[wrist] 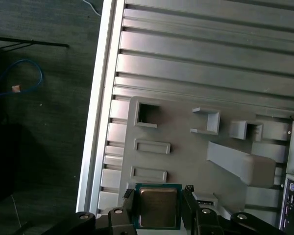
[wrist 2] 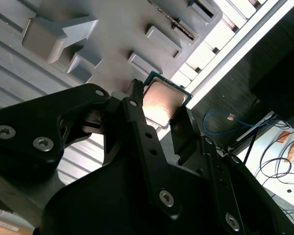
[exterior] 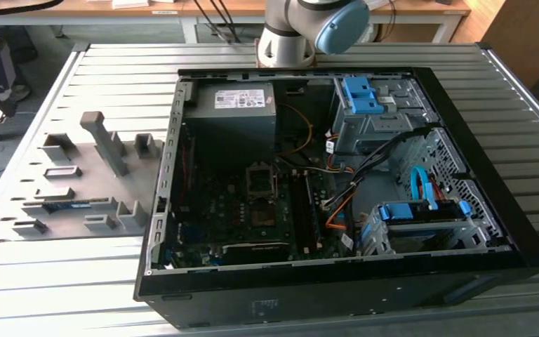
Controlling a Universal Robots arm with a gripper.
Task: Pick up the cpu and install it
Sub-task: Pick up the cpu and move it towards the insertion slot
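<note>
Two fingers (wrist: 190,204) pinch cpu (wrist: 158,208) (silvery top showing).

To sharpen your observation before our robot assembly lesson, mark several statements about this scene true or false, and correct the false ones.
1. The gripper grips the cpu by two opposite edges. True.
2. The cpu is seated in the motherboard. False: it is at the gripper, over the grey fixture tray.
3. The computer case lies on the table with its side open. True.
4. The drive brackets inside the case are red. False: they are blue.
5. The table has a smooth, flat top. False: it is made of ribbed metal slats.
</note>
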